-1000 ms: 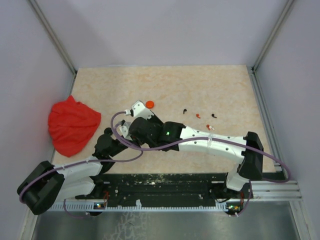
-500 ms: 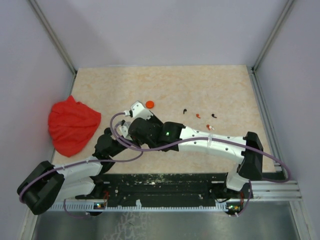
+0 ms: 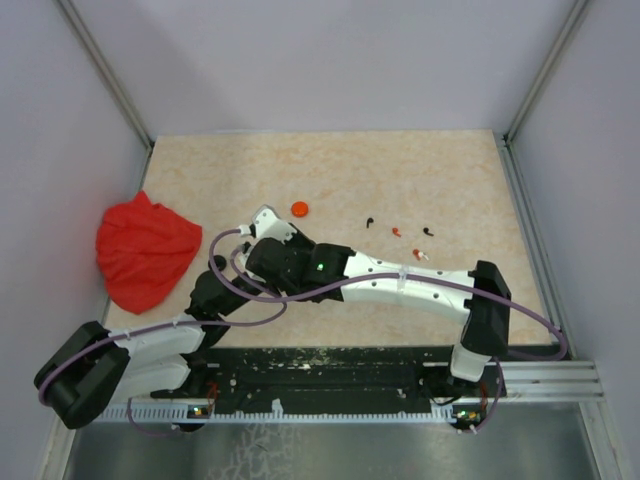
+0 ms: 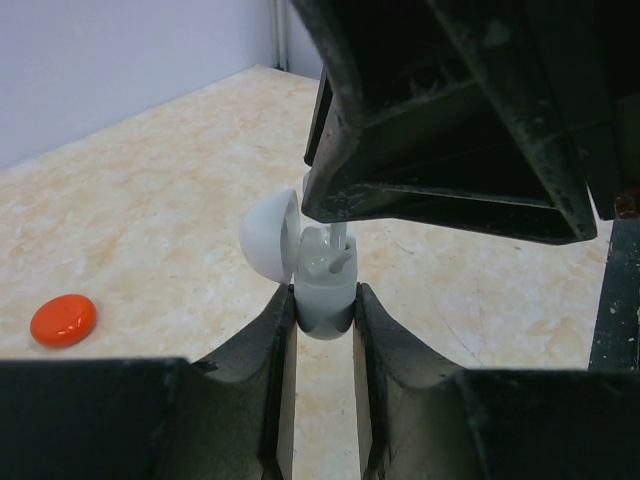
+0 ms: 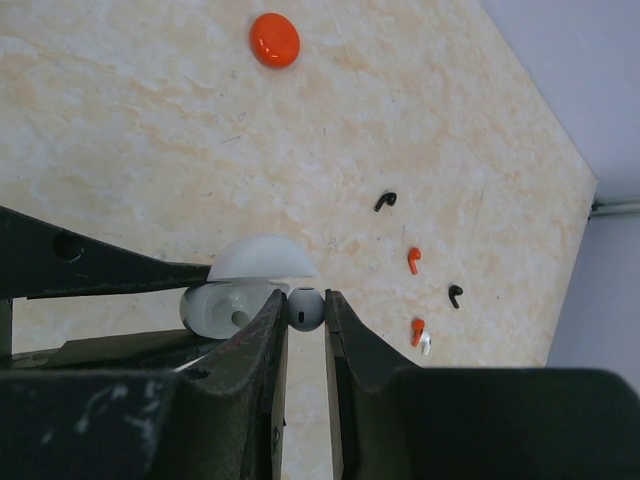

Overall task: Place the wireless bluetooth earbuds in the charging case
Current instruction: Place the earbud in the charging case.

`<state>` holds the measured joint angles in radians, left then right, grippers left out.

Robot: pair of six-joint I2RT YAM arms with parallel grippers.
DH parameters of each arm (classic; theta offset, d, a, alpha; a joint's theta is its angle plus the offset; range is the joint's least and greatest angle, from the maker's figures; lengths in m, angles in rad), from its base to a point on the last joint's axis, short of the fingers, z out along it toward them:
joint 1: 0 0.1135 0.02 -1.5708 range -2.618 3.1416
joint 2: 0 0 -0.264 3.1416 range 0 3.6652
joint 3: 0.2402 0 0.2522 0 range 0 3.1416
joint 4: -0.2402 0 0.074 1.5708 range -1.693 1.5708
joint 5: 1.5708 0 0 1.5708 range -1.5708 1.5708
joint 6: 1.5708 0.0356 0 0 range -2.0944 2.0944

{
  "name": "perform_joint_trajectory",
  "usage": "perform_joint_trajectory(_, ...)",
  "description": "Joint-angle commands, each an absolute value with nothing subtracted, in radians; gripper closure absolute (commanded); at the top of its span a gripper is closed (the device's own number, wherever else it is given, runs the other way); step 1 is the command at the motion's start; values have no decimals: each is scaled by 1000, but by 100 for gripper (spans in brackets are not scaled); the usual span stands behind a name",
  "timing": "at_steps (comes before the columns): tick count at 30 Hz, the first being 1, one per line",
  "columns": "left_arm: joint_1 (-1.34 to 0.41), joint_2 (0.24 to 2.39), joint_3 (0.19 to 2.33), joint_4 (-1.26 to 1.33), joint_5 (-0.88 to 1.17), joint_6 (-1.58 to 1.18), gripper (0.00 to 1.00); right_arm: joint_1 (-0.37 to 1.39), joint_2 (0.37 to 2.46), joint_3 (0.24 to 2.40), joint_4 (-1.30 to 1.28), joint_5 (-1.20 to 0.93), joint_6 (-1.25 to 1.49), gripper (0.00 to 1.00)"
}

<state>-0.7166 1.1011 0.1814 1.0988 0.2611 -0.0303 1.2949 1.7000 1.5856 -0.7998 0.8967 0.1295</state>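
The left gripper (image 4: 324, 322) is clamped on the base of the white charging case (image 4: 325, 285). It holds the case upright above the table (image 3: 420, 170), left of its middle and nearer the near edge, with the lid (image 4: 268, 235) swung open. The right gripper (image 5: 303, 330) pinches a white earbud (image 5: 305, 306) right at the case's mouth, stem pointing down toward a socket (the neighbouring socket looks empty, though that is hard to be sure of). To seat it well, I would keep the case steady, line the stem up with its well, press straight down gently, and let go only once the bud sits flush. The loose earbuds (image 5: 413, 260) lie toward the table's right side.
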Motion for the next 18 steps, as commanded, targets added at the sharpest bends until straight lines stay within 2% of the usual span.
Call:
perform_joint_trajectory(1, -719, 1102, 188, 1186, 232, -32, 99, 1322, 1672, 1593, -750, 824, 124, 81)
perform_joint_trajectory(18, -719, 1112, 157, 1264, 254, -54, 99, 1320, 1660, 1615, -752, 787, 202, 68)
